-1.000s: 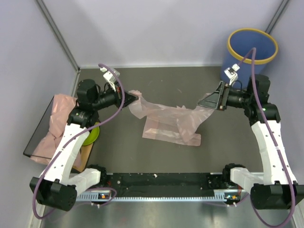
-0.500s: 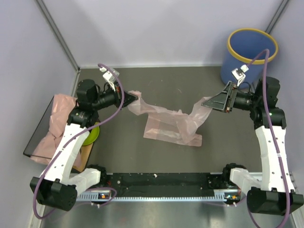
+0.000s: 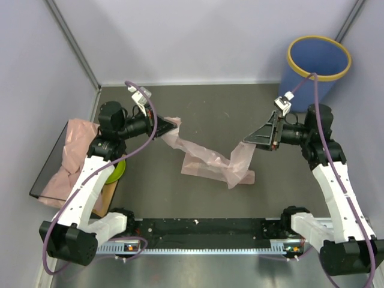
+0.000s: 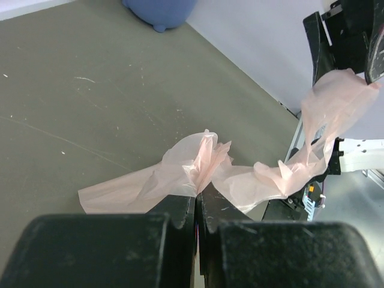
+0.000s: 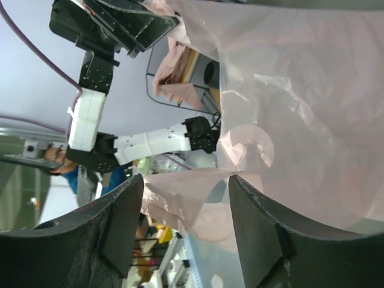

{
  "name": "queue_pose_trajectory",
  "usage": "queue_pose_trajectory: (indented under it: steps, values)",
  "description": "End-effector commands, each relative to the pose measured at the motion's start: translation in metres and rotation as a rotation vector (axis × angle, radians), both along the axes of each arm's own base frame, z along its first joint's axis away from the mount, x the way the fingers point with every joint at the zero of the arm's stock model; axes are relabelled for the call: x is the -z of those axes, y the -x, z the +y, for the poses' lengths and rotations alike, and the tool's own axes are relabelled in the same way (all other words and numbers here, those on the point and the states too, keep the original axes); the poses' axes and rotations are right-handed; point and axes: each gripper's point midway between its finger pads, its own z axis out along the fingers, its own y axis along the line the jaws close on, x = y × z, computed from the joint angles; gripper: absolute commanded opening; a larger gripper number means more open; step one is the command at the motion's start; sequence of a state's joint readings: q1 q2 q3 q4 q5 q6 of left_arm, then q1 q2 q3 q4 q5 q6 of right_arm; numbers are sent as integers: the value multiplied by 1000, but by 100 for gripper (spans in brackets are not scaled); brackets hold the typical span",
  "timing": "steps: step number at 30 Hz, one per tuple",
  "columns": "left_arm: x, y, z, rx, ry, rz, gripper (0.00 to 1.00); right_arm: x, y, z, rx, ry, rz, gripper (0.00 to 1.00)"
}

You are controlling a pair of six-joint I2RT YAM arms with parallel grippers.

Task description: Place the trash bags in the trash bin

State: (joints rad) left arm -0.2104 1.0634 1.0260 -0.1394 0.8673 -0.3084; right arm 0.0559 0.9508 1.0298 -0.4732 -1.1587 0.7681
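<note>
A pale pink trash bag (image 3: 210,162) hangs stretched between both grippers, its middle sagging onto the table. My left gripper (image 3: 174,125) is shut on the bag's left end; the left wrist view shows the jaws (image 4: 198,201) pinched tight on the crinkled plastic (image 4: 180,174). My right gripper (image 3: 247,139) holds up the right end. In the right wrist view its fingers (image 5: 186,180) stand wide apart with bag film (image 5: 288,90) stretched across them. The blue trash bin (image 3: 318,57) with a yellow rim stands at the back right, behind the right arm, and also shows in the left wrist view (image 4: 159,9).
More pink bags (image 3: 72,156) lie heaped on a dark tray (image 3: 43,180) at the left edge. A small green bowl (image 3: 115,171) sits under the left arm. Walls close the back and both sides.
My right gripper has swung left and toward the middle with the bag's right end, so the bag has bunched into a narrower band. The left gripper has hardly moved.
</note>
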Motion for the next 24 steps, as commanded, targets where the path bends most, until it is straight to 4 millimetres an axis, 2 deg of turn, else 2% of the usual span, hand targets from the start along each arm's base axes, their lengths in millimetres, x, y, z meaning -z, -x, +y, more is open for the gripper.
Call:
queue_pose_trajectory:
  steps: [1, 4, 6, 7, 8, 9, 11, 12, 13, 14, 15, 17, 19, 21, 23, 24]
  values:
    - [-12, -3, 0, 3, 18, -58, 0, -14, 3, 16, -39, -46, -28, 55]
    - [-13, -6, 2, -16, 13, -60, 0, -16, 18, 25, -118, -59, -31, 40]
    - [-15, -7, 2, -14, 20, -59, 0, -19, 32, 32, -187, -71, -39, 26]
    - [-25, 1, -4, 42, 52, -74, 0, -21, 36, 34, -203, -73, -48, 17]
    - [-29, 8, -7, 78, 70, -70, 0, -22, 36, 36, -202, -73, -59, 1]
    - [-38, 20, -16, 126, 92, -102, 0, -25, 35, 37, -194, -73, -79, 0]
    - [-43, 39, -31, 189, 108, -127, 0, -29, 21, 40, -159, -89, -78, 0]
    - [-44, 60, -45, 259, 112, -145, 0, -32, 16, 41, -148, -96, -88, 0]
    - [-41, 67, -52, 282, 99, -175, 0, -41, 8, 43, -137, -115, -149, 0]
    - [-31, 70, -57, 276, 87, -176, 0, -43, -1, 45, -119, -128, -122, 0]
    - [-28, 84, -70, 318, 83, -197, 0, -51, -6, 47, -118, -146, -147, 0]
    - [-26, 87, -81, 323, 62, -254, 0, -62, -8, 53, -137, -179, -171, 0]
    - [-27, 75, -92, 260, 44, -287, 0, -65, -10, 58, -148, -190, -177, 0]
    - [-40, 70, -103, 270, 84, -349, 0, -64, -1, 66, -185, -193, -180, 0]
    - [-46, 75, -114, 319, 121, -342, 0, -61, 3, 72, -191, -192, -186, 0]
    - [-39, 78, -126, 353, 124, -309, 0, -56, 3, 74, -189, -189, -175, 0]
